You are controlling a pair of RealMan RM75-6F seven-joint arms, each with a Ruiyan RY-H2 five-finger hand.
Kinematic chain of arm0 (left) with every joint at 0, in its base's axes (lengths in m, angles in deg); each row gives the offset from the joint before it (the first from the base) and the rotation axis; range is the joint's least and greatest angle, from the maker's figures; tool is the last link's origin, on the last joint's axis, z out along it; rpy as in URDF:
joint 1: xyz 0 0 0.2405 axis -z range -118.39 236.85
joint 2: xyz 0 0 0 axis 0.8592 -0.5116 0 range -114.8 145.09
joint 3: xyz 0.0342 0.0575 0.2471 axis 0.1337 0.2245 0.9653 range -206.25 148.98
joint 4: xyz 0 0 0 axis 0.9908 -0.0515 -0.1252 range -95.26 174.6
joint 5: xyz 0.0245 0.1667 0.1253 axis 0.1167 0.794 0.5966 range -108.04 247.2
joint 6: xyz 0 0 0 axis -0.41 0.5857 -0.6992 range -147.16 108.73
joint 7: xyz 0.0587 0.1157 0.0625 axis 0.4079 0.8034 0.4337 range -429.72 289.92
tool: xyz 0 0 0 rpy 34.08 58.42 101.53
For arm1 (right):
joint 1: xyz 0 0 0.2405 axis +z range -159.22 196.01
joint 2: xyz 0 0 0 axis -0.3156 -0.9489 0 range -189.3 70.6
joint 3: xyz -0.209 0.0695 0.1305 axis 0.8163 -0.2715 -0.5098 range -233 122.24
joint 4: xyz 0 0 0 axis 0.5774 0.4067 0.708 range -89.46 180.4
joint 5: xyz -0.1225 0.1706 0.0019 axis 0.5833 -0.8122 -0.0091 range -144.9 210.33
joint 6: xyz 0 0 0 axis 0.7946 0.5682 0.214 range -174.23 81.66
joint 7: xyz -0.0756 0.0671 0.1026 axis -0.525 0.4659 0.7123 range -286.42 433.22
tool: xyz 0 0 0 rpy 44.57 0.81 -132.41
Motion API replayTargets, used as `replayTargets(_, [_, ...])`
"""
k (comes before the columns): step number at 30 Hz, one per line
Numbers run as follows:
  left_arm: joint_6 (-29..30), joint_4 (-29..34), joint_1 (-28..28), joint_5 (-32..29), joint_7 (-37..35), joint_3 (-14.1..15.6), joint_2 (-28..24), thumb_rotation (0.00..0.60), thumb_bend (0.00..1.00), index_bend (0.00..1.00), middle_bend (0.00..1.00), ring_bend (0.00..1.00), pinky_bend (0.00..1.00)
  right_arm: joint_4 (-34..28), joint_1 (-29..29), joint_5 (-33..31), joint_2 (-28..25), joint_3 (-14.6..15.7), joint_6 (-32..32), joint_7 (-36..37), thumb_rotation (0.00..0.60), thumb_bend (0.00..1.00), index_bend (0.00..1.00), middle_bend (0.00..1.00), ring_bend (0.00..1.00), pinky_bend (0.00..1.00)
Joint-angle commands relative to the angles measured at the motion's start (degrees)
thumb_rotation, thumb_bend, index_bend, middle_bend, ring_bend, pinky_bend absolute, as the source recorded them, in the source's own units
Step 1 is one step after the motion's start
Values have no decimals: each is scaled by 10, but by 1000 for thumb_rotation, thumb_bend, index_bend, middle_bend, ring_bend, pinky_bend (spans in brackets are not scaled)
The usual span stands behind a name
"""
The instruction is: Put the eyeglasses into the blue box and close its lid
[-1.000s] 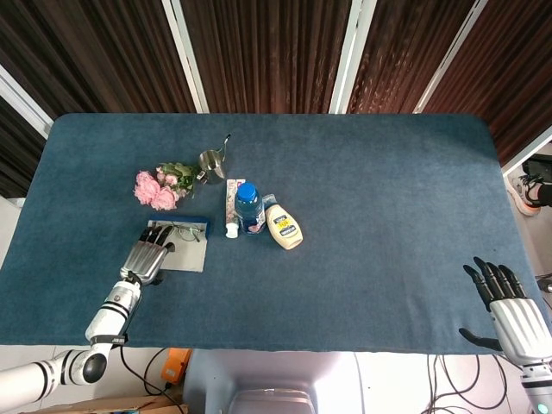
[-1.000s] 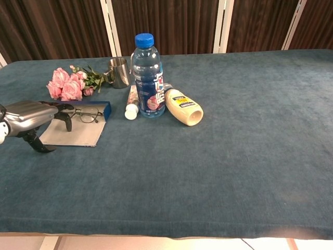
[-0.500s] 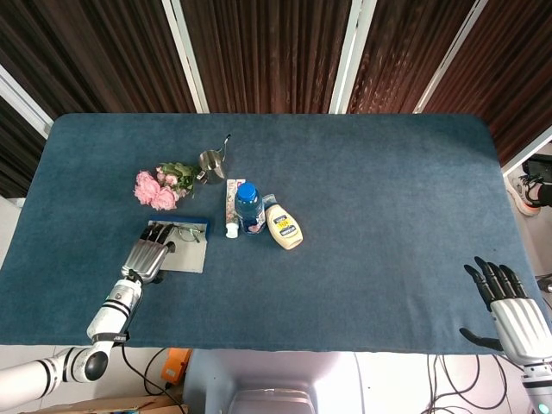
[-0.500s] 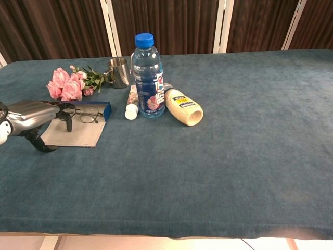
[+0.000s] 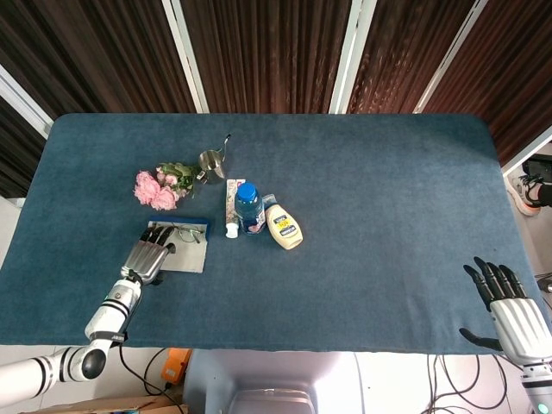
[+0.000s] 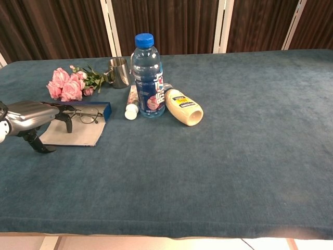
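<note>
At the table's 8 o'clock corner in the head view, little differs from a second ago: the left hand (image 5: 150,253) sits a touch nearer the robot in the chest view, its thumb a shade lower, while everything else lies where it was. That left hand (image 6: 32,117) hovers low over the near left part of the blue box (image 6: 82,127), palm down, fingers stretched forward and close together with their tips at the left temple of the eyeglasses (image 6: 87,114); whether they actually touch the frame cannot be told, and the hand holds nothing. The thumb hangs below the palm just off the box's near edge. The eyeglasses (image 5: 187,231) lie unfolded on the open box (image 5: 180,247), toward its far side, against the raised blue wall at 12 o'clock of the grey inner panel. The right hand (image 5: 511,307) rests off the table at the 4 o'clock corner, fingers spread wide and empty. At 12 o'clock of the box lie pink roses (image 6: 66,86) and a steel cup (image 6: 119,72); at its 3 o'clock stand a blue-capped water bottle (image 6: 147,78), a small tube (image 6: 131,102) and a cream-coloured squeeze bottle (image 6: 183,107) lying on its side.
</note>
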Motion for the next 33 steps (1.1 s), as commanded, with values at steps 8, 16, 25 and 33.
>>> replayTargets(8, [16, -20, 0, 21, -33, -5, 18, 600, 287, 448, 0, 0, 122, 1, 0, 0, 0, 0, 0, 2, 600, 217, 0, 0, 0, 83])
replayTargets(16, [25, -48, -8, 81, -99, -7, 33, 600, 351, 529, 0, 0, 136, 0, 1, -1, 0, 0, -2, 1, 600, 217, 0, 0, 0, 83])
replayTargets(25, [56, -63, -21, 158, -186, -13, 38, 600, 367, 487, 0, 0, 146, 0, 1, -1, 0, 0, -3, 0, 600, 217, 0, 0, 0, 83])
replayTargets(33, [75, -115, -27, 198, -257, -23, 67, 600, 368, 461, 9, 0, 150, 0, 1, 1, -1, 1, -2, 3, 600, 216, 0, 0, 0, 83])
